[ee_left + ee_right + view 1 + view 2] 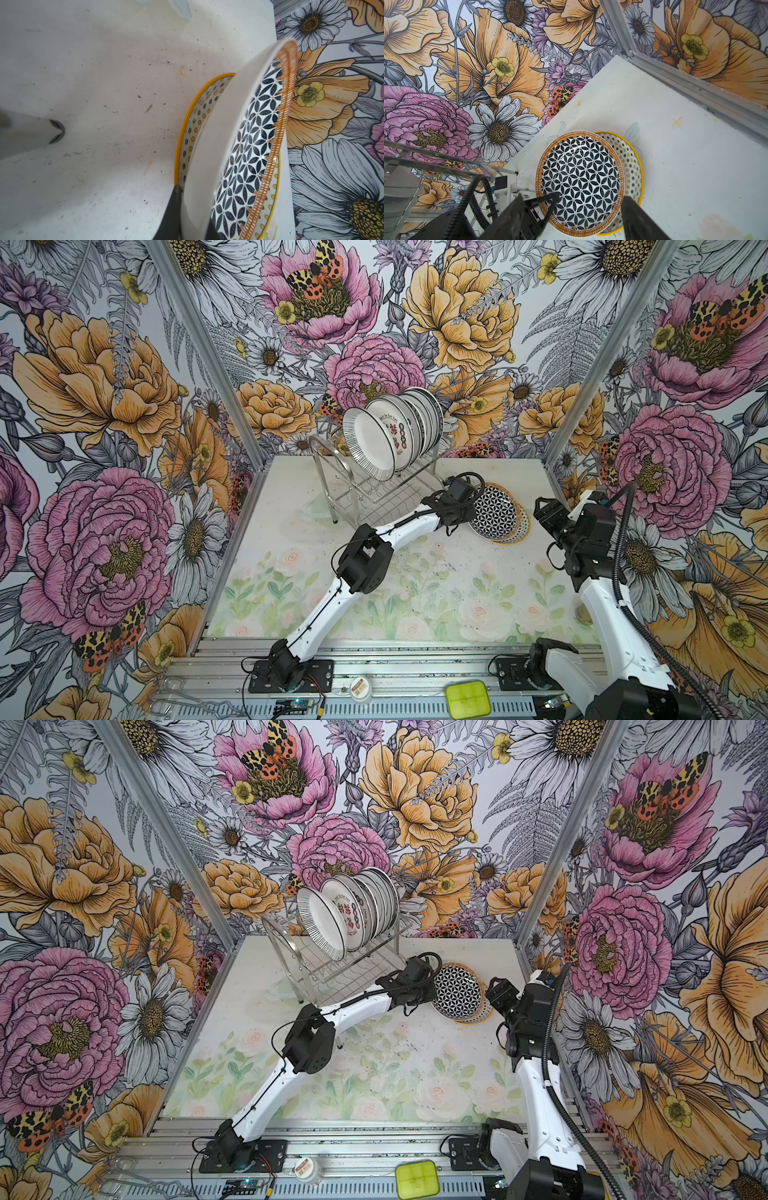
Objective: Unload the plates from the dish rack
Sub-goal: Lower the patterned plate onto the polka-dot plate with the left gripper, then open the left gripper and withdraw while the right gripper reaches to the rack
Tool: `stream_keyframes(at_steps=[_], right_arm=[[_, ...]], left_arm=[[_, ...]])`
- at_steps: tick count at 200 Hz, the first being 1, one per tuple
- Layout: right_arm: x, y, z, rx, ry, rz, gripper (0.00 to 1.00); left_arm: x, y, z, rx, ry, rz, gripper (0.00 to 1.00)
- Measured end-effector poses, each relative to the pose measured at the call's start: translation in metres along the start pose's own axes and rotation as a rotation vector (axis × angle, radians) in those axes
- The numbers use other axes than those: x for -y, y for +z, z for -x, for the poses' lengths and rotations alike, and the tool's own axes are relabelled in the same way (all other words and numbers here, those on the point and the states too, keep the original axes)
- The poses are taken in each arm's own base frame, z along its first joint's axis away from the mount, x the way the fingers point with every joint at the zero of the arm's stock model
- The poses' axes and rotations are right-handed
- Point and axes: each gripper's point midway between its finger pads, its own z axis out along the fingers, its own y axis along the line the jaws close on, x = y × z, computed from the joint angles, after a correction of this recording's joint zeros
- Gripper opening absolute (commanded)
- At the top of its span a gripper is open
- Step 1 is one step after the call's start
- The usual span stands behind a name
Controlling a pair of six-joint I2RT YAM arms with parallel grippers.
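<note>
Nearest to us, on the metal rail at the front edge, sit a lime-green box (468, 699) and a small round tub (360, 689). Beyond them the worktop (415, 593), printed with pale roses, stretches to the back wall.

The left arm reaches across the middle to the right half of the worktop. Its left end effector (549, 200) is clamped on the left rim of the black lattice plate (494, 512), one finger on the patterned face and the other under the white underside. This plate, edged in an orange band, is tilted and overlaps a yellow-rimmed polka-dot plate (631, 166) that lies flat on the worktop. We cannot tell whether the two plates touch.

Just to the right of this pair hovers the right end effector (544, 512), with its jaws wide apart and nothing between them; in the right wrist view its fingers frame the two plates.

Farthest back, near the wall, stands the dish rack (374, 489), a steel wire frame. On its upper tier a row of plates (424, 414) stands on edge, leaning to the left. At the front of the row is the striped-rim plate (368, 443), and right behind it the plate with red characters (395, 431).
</note>
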Motion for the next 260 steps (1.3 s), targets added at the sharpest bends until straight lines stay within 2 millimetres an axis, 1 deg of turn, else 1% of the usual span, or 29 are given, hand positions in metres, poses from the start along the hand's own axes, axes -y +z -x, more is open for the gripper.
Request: stream_keyframes(at_steps=[48,65,110,133,149,171,207,228,248,260], right_arm=[[-0.001,0.0,-0.001,-0.004,0.0,0.005,0.76],[-0.001,0.0,-0.001,-0.004,0.0,0.006,0.76],[-0.001,0.0,-0.001,-0.004,0.0,0.006,0.76],[-0.001,0.0,-0.001,-0.004,0.0,0.006,0.76],[-0.001,0.0,-0.001,-0.004,0.0,0.007,0.76],[0.0,0.0,-0.002,-0.006,0.0,0.005,0.76],[0.002,-0.001,-0.003,-0.007,0.003,0.003,0.76],[0.004,0.0,-0.005,-0.011,-0.006,0.0,0.76],[0.005,0.0,-0.006,-0.01,-0.036,-0.005,0.76],[0.006,0.0,-0.006,-0.008,-0.058,-0.011,0.76]], left_arm=[[0.001,0.006,-0.003,-0.01,-0.009,-0.012,0.16],[0.001,0.007,-0.003,-0.012,-0.013,-0.015,0.17],[0.0,0.007,-0.004,-0.017,-0.024,-0.015,0.25],[0.001,0.007,-0.003,-0.016,-0.028,-0.017,0.33],[0.005,0.006,-0.002,-0.015,-0.026,-0.027,0.34],[0.009,0.004,0.001,-0.01,-0.026,-0.043,0.38],[0.01,0.004,0.0,-0.012,-0.022,-0.046,0.41],[0.01,0.004,0.0,-0.012,-0.013,-0.046,0.46],[0.006,0.003,-0.003,-0.016,0.007,-0.029,0.49],[-0.002,0.0,-0.006,-0.018,0.028,-0.003,0.5]])
